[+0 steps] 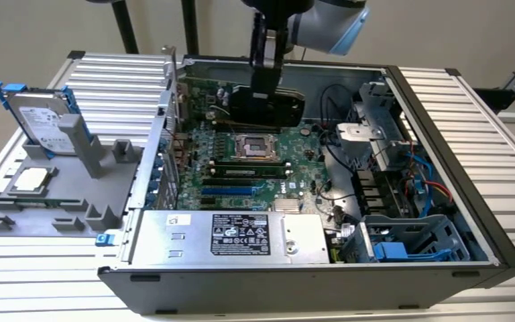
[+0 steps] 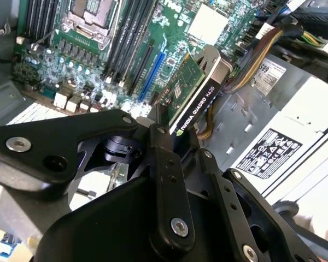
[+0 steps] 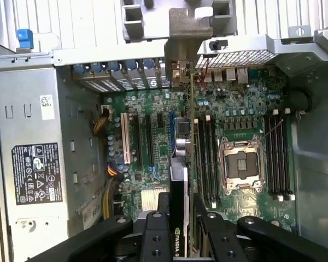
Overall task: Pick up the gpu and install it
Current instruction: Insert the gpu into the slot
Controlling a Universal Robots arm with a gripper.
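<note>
My gripper (image 1: 265, 90) is shut on the gpu (image 1: 271, 111), a thin card with a black face, and holds it on edge above the large green motherboard (image 1: 239, 168) inside the open computer case (image 1: 472, 201). In the second wrist view the gpu (image 2: 194, 93) slants out from the gripper (image 2: 177, 137), green on one side and black on the other. The first wrist view shows the gpu (image 3: 190, 136) edge-on over the slots, its silver bracket (image 3: 188, 33) toward the case's rear wall. A blue slot (image 3: 172, 128) lies just beside the card's edge.
The power supply (image 1: 239, 238) fills the case's near end. Cables and a drive cage (image 1: 418, 241) crowd the exterior view's right. Outside the case, a silver hard drive in a blue frame (image 1: 43, 124) stands on a grey fixture (image 1: 51, 201). The CPU socket (image 1: 257, 144) and memory sticks lie below the card.
</note>
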